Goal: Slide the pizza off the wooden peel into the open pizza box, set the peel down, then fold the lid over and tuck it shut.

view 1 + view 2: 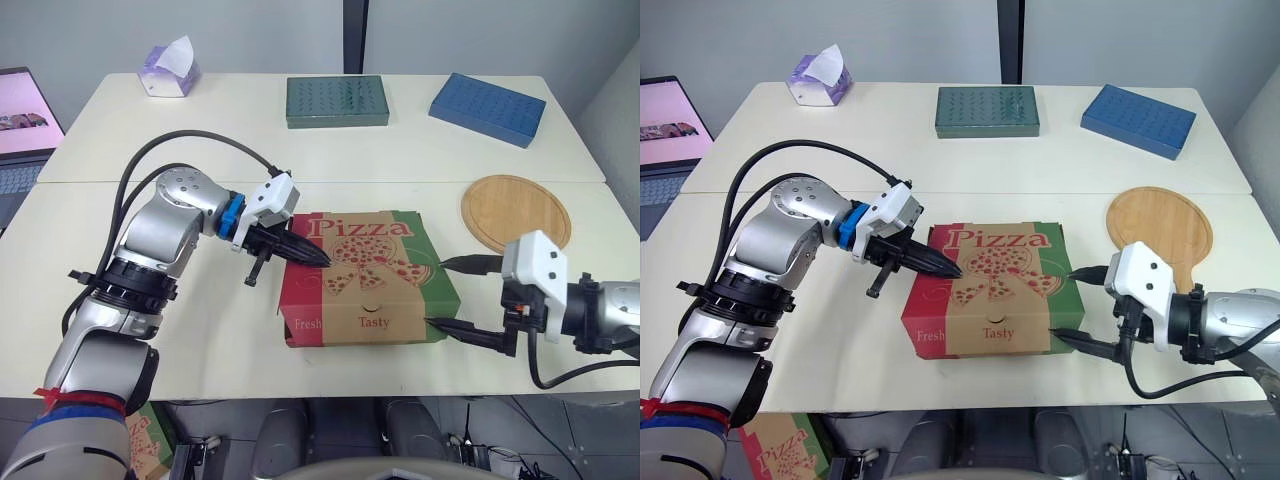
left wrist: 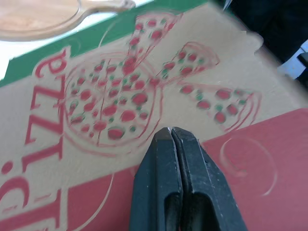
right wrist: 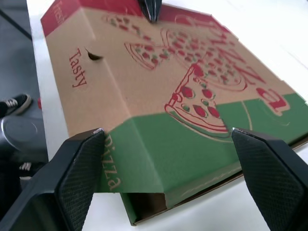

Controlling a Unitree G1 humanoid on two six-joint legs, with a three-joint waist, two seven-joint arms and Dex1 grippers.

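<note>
Near the front edge of the table (image 1: 215,325) sits the pizza box (image 1: 365,285), its lid folded down flat over the base, with the printed "Pizza" and the pizza drawing facing up. The front wall, which reads "Fresh" and "Tasty", faces the front edge.

The left gripper (image 1: 318,257) reaches in from the box's left side. Its 2 black fingers (image 2: 185,187) are pressed together into 1 point with nothing between them. The point is down on the lid, where the red band along the left meets the brown printed panel.

The right gripper (image 1: 438,293) is at the box's right side with its fingers spread wide. 1 finger is by the far part of the green right wall and the other is by the front right corner, so the wall lies between them. Whether either pad touches the cardboard cannot be told. In the right wrist view, a dark gap shows under the green side flap at the near corner.

The wooden peel (image 1: 515,210) lies flat and bare on the table, beyond the right gripper and toward the right edge, apart from the box.

Along the far edge, a tissue box (image 1: 168,72) stands at the left corner, a green box (image 1: 337,101) lies at the middle and a blue box (image 1: 488,108) lies toward the right. An open laptop (image 1: 22,130) stands off the table's left edge.
</note>
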